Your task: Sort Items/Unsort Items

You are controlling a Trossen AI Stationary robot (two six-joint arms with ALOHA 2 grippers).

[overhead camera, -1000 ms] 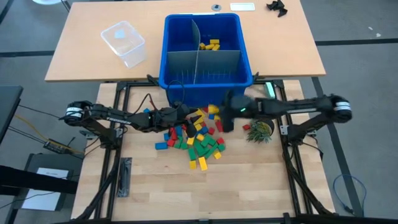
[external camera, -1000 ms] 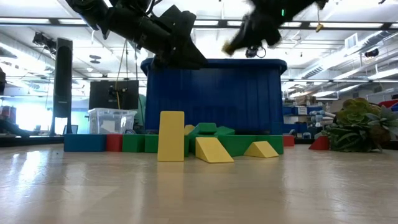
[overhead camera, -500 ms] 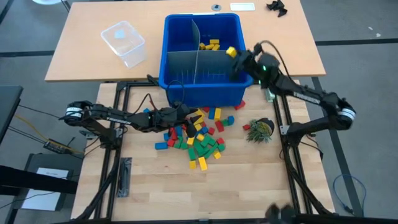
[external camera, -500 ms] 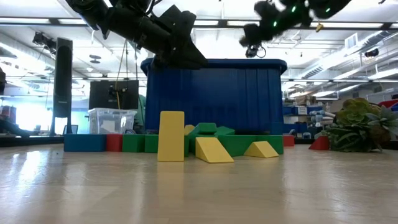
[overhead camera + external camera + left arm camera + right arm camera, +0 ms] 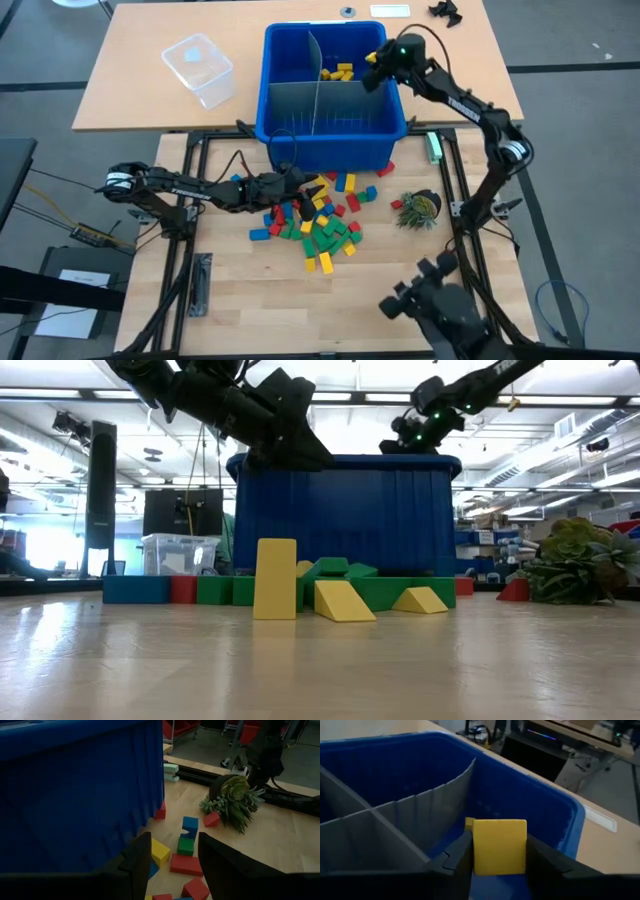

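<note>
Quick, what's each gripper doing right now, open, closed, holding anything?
Left gripper: jaws open, empty, over the loose blocks beside the blue bin.
Right gripper: jaws shut on a yellow block, above the bin.

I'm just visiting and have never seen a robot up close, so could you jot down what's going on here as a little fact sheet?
Right gripper: over the blue bin's far right compartment, fingers gripping a yellow block
Left gripper: fingers open, empty, well above the block pile in front of the bin
Already in that compartment: several yellow blocks
Bin dividers: grey sheets
Also on the tables: succulent plant, clear plastic container
</note>
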